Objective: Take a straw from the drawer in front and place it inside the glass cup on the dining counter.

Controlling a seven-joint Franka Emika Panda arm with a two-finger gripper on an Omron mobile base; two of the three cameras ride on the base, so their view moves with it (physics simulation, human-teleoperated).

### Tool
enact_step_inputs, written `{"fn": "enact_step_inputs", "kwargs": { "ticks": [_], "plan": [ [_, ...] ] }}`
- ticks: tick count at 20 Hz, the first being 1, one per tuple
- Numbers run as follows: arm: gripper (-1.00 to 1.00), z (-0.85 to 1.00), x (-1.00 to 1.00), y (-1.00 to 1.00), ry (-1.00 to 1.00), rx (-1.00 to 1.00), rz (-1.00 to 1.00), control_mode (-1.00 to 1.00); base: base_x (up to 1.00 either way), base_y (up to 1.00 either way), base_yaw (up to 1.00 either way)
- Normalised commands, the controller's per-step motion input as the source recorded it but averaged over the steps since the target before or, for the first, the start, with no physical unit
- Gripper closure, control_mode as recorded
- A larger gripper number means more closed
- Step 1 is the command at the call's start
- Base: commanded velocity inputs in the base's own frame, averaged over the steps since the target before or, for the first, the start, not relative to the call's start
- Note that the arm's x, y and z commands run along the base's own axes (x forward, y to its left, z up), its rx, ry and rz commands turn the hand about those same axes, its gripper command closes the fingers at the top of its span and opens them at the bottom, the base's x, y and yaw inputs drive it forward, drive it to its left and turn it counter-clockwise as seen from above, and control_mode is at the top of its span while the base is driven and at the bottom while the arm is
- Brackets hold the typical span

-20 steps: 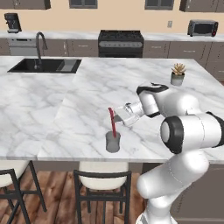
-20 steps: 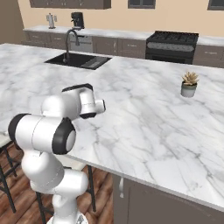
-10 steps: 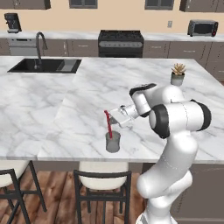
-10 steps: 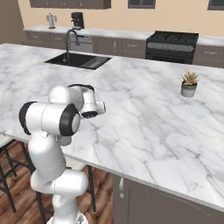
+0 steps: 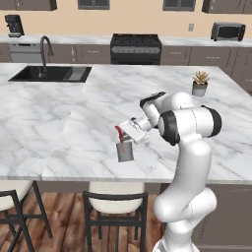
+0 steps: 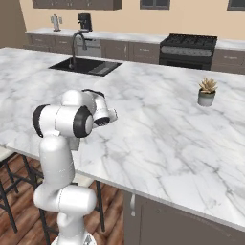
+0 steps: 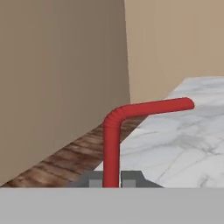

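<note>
A: Where is the straw [image 5: 119, 133] right now?

B: Pinched in the jaws [image 5: 126, 134], which are pressed tight on its shaft. In the hand view the straw [image 7: 112, 151] rises from between the two dark tips, then bends sideways at its corrugated elbow.

A: And the glass cup [image 5: 125, 151]?

B: Lifted off the bench [image 5: 98, 106], near its front edge, directly under the jaws. The lower end of the straw is already inside the cup.

A: So what does the coming move turn on?

B: The straw's long part runs roughly upright, slightly tilted, and the cup's mouth lies straight beneath the jaws. My judgement: with the lower end already inside the cup, a short descent and release should do it.

A: Any brands or writing?

B: None readable anywhere. The potted plant [image 5: 200, 83] stands well apart beyond the arm and carries no label.
</note>
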Motion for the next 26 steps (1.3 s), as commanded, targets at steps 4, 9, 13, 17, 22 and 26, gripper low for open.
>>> {"fn": "enact_step_inputs", "kwargs": {
  "ticks": [4, 9, 13, 17, 22, 26],
  "plan": [
    [1.00, -0.15, 0.00, 0.00, -0.11, 0.00, 0.15, -1.00, 0.00, 0.00, 0.00],
    [1.00, -0.02, -0.28, 0.00, -0.11, 0.01, 0.13, -1.00, 0.00, 0.00, 0.00],
    [-1.00, 0.00, -0.45, 0.00, -0.13, 0.02, 0.09, -1.00, 0.00, 0.00, 0.00],
    [-1.00, 0.08, -0.24, -0.01, -0.11, 0.02, 0.03, -1.00, 0.00, 0.00, 0.00],
    [-1.00, 0.35, -0.05, -0.03, -0.07, 0.02, 0.01, -1.00, 0.00, 0.00, 0.00],
    [-1.00, 0.84, 0.00, -0.17, -0.01, 0.05, 0.01, -1.00, 0.00, 0.00, 0.00]
  ]
}}
